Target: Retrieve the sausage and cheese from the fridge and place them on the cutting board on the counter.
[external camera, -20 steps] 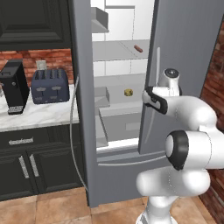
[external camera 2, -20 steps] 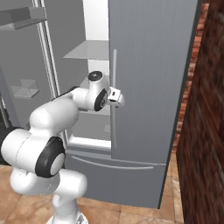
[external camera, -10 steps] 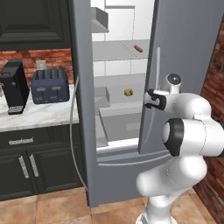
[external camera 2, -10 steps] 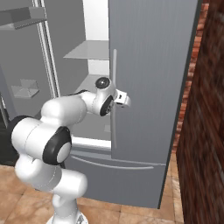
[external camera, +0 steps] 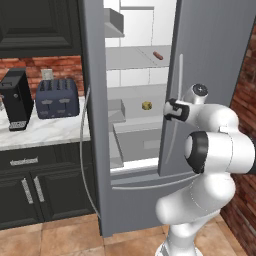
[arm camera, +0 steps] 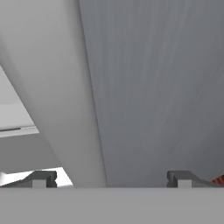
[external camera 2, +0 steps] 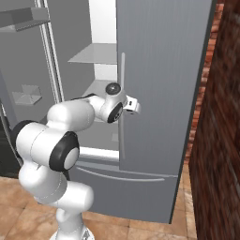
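Sausage (external camera: 158, 55): on an upper fridge shelf, up and left of the jaws, well apart from them. Cheese (external camera: 146, 105): on the middle shelf, left of the jaws, nearer. Fridge (external camera: 215, 60): left door swung wide, right door closed, its curved handle (arm camera: 57, 100) running between the wide-spread fingertips (arm camera: 41, 178). Gripper (arm camera: 112, 181): released, grasping nothing. Step, as judged: opening the right door. Next: close on the handle and pull.

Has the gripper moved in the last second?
Yes. The gripper has shifted slightly, still at the fridge door handle; the arm's elbow rose.
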Robot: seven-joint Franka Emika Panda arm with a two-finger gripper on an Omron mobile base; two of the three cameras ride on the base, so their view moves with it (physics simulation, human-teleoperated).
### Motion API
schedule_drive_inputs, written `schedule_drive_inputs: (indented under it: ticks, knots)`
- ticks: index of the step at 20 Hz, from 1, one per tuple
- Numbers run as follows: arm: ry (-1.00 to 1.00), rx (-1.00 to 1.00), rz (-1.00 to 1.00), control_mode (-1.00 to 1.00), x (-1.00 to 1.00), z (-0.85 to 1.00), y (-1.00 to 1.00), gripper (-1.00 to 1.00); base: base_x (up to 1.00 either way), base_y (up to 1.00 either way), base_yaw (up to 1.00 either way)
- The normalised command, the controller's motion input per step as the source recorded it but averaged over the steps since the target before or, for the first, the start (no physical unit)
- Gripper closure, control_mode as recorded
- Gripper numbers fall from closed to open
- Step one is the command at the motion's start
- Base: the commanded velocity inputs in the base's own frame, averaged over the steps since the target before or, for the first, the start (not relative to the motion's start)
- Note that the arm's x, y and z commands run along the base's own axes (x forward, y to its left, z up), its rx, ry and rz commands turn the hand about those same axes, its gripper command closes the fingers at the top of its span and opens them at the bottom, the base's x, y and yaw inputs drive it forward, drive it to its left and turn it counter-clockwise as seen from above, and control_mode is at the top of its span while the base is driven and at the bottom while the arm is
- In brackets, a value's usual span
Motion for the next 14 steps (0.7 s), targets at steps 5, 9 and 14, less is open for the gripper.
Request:
schedule_drive_inputs:
  ticks: [5, 9, 14]
  knots:
    - [0.0, 0.02, 0.02, -1.0, 0.31, 0.0, 0.0, -1.0, 0.0, 0.0, 0.0]
    - [0.0, 0.0, 0.03, -1.0, 0.37, 0.0, 0.0, -1.0, 0.0, 0.0, 0.0]
    - [0.0, 0.02, 0.11, -1.0, 0.07, -0.04, 0.0, -1.0, 0.0, 0.0, 0.0]
